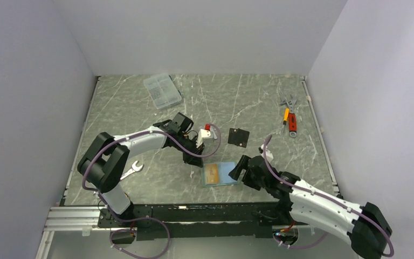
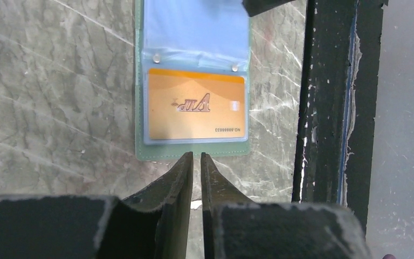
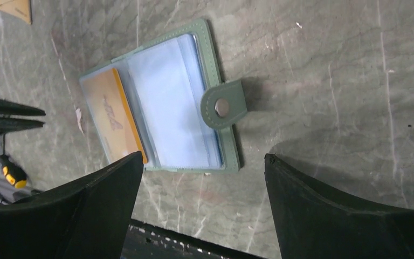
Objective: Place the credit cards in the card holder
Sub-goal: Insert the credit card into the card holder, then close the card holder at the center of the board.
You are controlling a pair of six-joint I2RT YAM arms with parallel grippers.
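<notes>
The card holder [image 1: 219, 174] lies spread open on the bench [image 1: 140, 108], near its six o'clock edge, and the orange-gold card [image 2: 196, 110] sits in a clear sleeve on its nine o'clock half. Left claw [image 2: 194, 157] hovers at the holder's edge, fingers nearly together with a thin gap and nothing between them. Right claw [image 3: 202, 162] is spread wide, released, at the holder's three o'clock side by the snap tab [image 3: 223, 105].

A clear compartment box [image 1: 162, 90], black square [image 1: 238, 137], wrench [image 1: 131, 170] (and far-right tools [image 1: 289, 115]) dot the table [image 1: 248, 102].
</notes>
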